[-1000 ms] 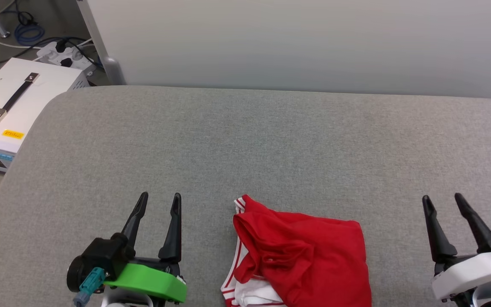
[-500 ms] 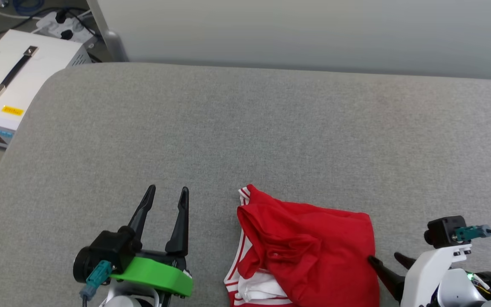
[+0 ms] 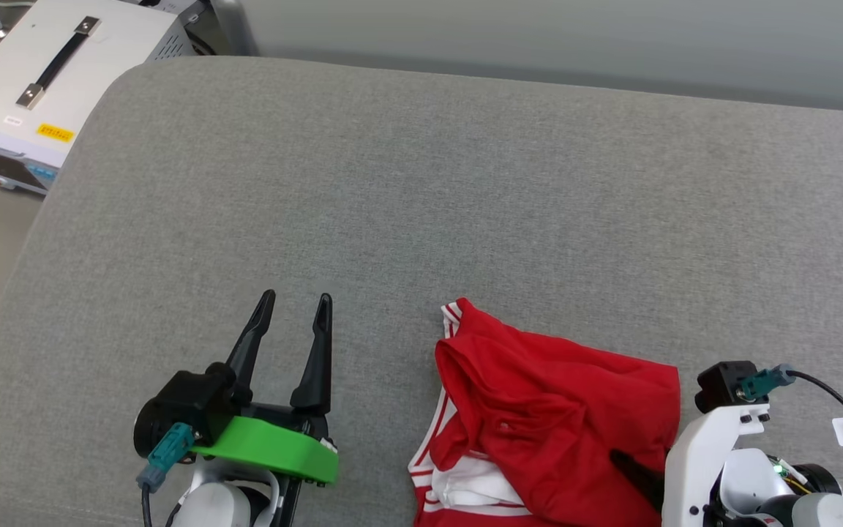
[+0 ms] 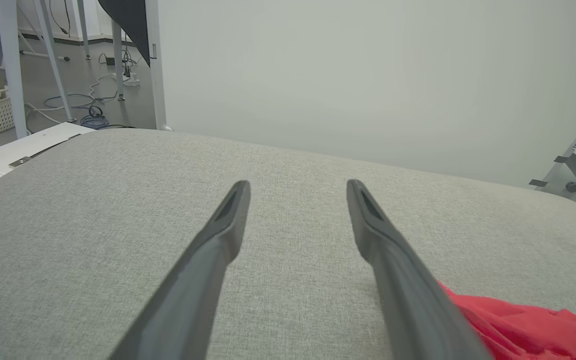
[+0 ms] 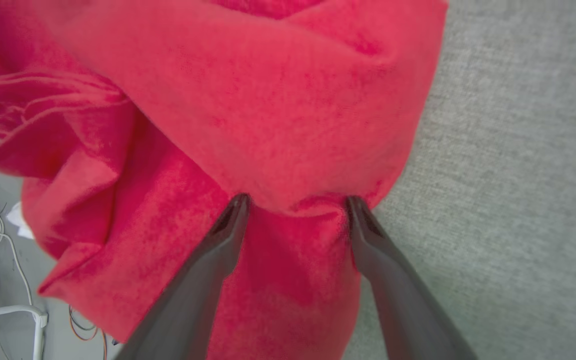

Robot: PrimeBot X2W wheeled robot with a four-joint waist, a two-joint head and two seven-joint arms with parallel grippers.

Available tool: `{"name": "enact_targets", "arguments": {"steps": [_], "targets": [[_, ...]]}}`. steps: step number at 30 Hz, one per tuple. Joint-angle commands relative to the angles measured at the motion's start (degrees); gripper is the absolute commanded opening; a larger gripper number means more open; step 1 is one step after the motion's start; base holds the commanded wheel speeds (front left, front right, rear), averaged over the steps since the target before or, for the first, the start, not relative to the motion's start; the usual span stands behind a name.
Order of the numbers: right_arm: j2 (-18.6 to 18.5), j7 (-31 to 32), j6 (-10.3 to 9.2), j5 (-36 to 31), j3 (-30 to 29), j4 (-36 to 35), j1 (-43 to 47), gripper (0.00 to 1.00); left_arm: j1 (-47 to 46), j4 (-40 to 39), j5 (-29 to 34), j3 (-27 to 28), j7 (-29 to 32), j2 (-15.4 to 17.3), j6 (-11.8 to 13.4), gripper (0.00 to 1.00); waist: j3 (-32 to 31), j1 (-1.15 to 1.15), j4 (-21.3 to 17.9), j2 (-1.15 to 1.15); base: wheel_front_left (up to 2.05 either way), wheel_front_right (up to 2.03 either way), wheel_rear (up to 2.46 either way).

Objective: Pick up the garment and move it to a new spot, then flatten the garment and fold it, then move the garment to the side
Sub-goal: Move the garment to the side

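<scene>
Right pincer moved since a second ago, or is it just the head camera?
Yes. The right pincer has swung in from beside the garment's right edge and now sits open on the red cloth.

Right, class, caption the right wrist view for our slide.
Open right hand meets the crumpled red garment on a grey cushion.

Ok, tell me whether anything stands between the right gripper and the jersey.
Nothing visible does. The right gripper is open, its fingers over the right edge of the red jersey, tips apparently against a fold of cloth. The jersey lies crumpled on the grey fabric surface.
</scene>
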Motion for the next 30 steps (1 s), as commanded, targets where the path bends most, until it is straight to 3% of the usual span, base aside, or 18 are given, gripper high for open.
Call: {"name": "enact_targets", "arguments": {"steps": [1,2,3,4,5,11,15,24,30], "targets": [[0.3,0.1,-0.02,-0.4,0.4,2.0,-0.3,1.00,-0.9,0.1,0.5,-0.1,-0.3,-0.2,-0.3,1.00,0.4,0.00,0.6,0.00,0.00,0.00,0.00],[0.4,0.1,-0.02,-0.6,0.9,2.9,-0.3,1.00,-0.8,0.1,0.5,-0.1,-0.3,-0.2,-0.3,1.00,0.4,0.00,0.7,0.00,0.00,0.00,0.00],[0.4,0.0,-0.02,-0.7,1.2,3.5,-0.2,0.93,-0.8,0.2,0.6,-0.1,-0.3,-0.2,-0.3,1.00,0.4,0.00,0.8,0.00,0.00,0.00,0.00],[0.4,-0.1,-0.02,-0.8,1.7,4.1,-0.2,0.40,-0.8,0.2,0.6,-0.1,-0.3,-0.2,-0.3,1.00,0.4,0.00,0.8,0.00,0.00,0.00,0.00],[0.1,-0.5,-0.02,-1.0,2.1,4.5,-0.3,0.00,-0.8,0.3,0.7,-0.1,-0.3,-0.3,-0.3,1.00,0.4,0.00,0.8,0.00,0.00,0.00,0.00],[-3.2,-5.5,-0.02,-1.9,4.4,3.9,-2.2,0.00,-0.5,0.5,1.0,0.0,-0.3,-0.2,-0.3,1.00,-1.0,0.00,-0.4,0.00,0.00,0.00,0.00],[-7.3,-8.2,-0.02,-3.6,6.6,2.1,-3.9,0.00,-0.1,0.4,1.1,-0.4,-0.3,0.1,-0.3,1.00,-2.2,0.00,-2.2,0.00,0.00,0.00,0.00],[-22.0,-10.4,-0.02,-8.2,14.7,-4.7,-8.6,0.00,0.5,0.0,2.4,-2.7,-0.3,0.9,-0.3,1.00,-2.7,0.00,-8.6,0.00,0.00,0.00,0.00],[-32.7,-11.6,-0.02,-7.1,17.9,-5.9,-11.3,0.00,-0.4,-0.4,3.8,-6.0,-0.3,1.8,-0.3,1.00,-1.2,0.00,-14.3,0.00,0.00,0.00,0.00]]}}
